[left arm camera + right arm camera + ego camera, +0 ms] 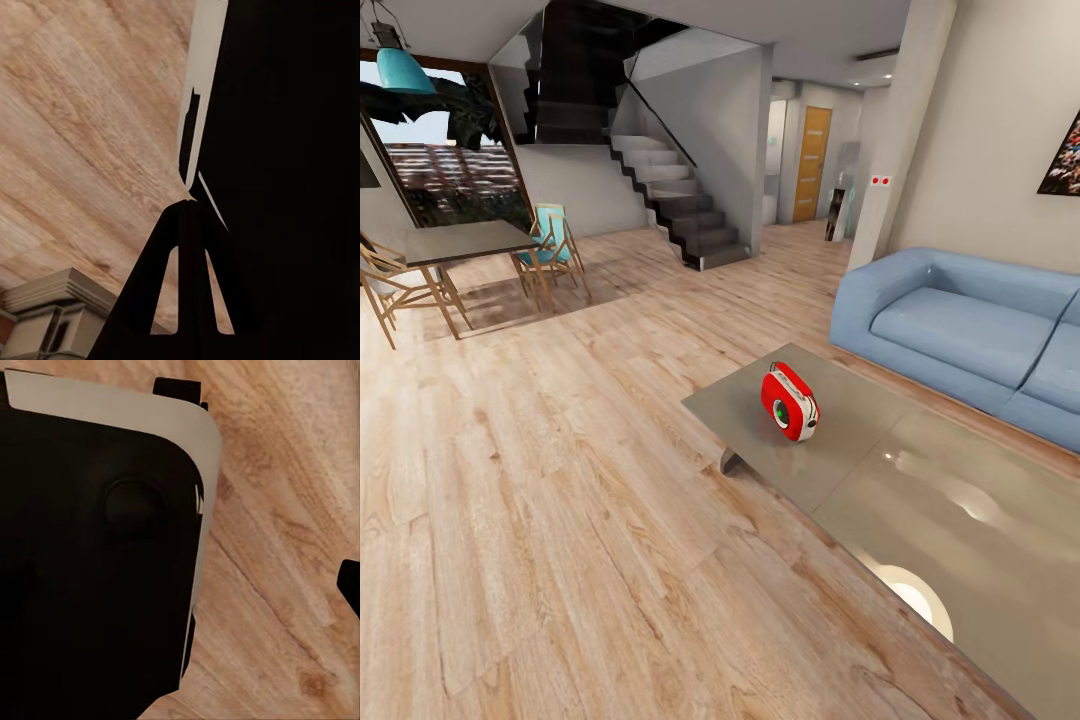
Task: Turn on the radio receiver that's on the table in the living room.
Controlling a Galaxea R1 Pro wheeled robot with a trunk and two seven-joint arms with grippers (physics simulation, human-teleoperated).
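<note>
The red radio receiver (791,401) with white side trim stands upright on the near-left part of the low grey-beige table (920,500) in the head view. Its round dial faces the lower left. In the left wrist view my left gripper (191,206) is a dark shape over the wood floor, and its two fingers (154,277) meet at their tips. A black bit at the edge of the right wrist view may be part of my right gripper (349,586), beside a dark robot panel; its state is unclear.
A light-blue sofa (970,335) runs behind the table at the right. A dark dining table (465,240) with wooden chairs stands at the far left, and a staircase (680,205) rises behind. Wood plank floor (540,500) stretches between me and the coffee table.
</note>
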